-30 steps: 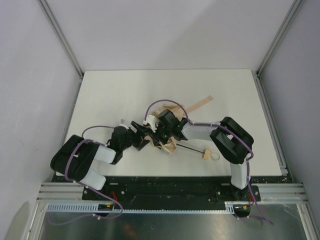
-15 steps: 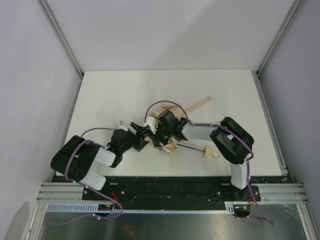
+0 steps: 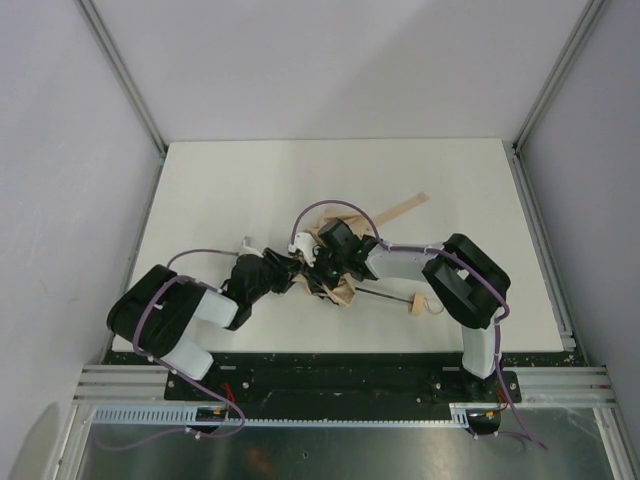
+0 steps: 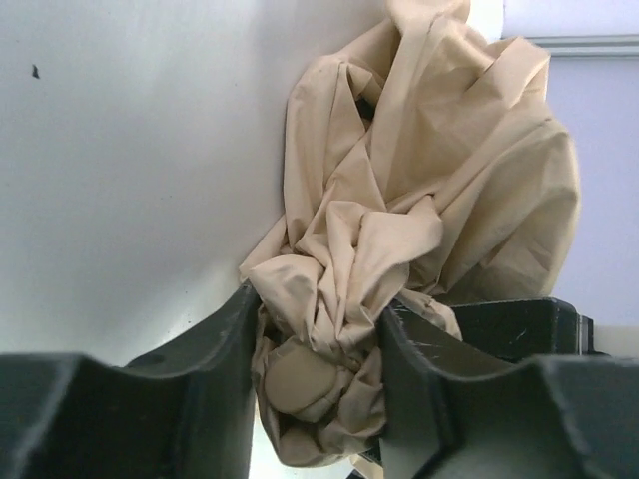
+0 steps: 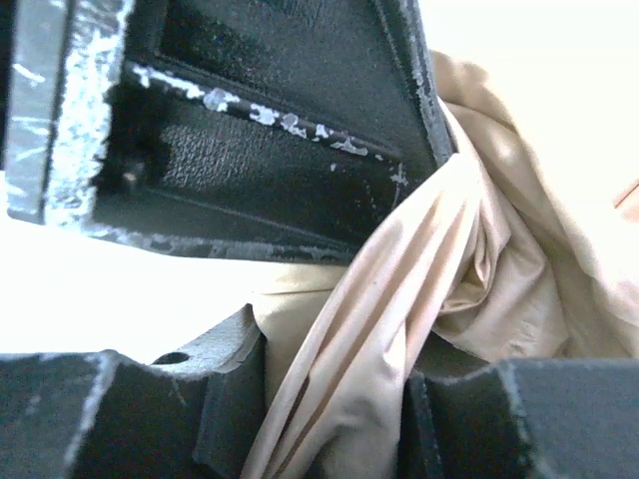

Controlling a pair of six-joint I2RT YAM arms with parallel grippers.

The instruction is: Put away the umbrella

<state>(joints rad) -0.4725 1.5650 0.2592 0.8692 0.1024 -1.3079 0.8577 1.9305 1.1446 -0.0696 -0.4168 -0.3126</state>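
No text, label, brand, number or sign can be read in any of the views.

Plain tan on white, with black.
The umbrella (image 4: 399, 200) is shiny, unpatterned tan-beige fabric with a black shaft (image 3: 385, 297); the table (image 3: 250, 180) is white, the cables (image 3: 335, 203) purple.

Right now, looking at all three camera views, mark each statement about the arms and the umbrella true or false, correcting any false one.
1. The left gripper pinches bunched fabric of the umbrella. True.
2. The right gripper hangs free of any fabric. False: it grips tan fabric too.
3. The umbrella's handle sits inside a gripper. False: it lies on the table, apart from both grippers.
4. The fabric is tan. True.
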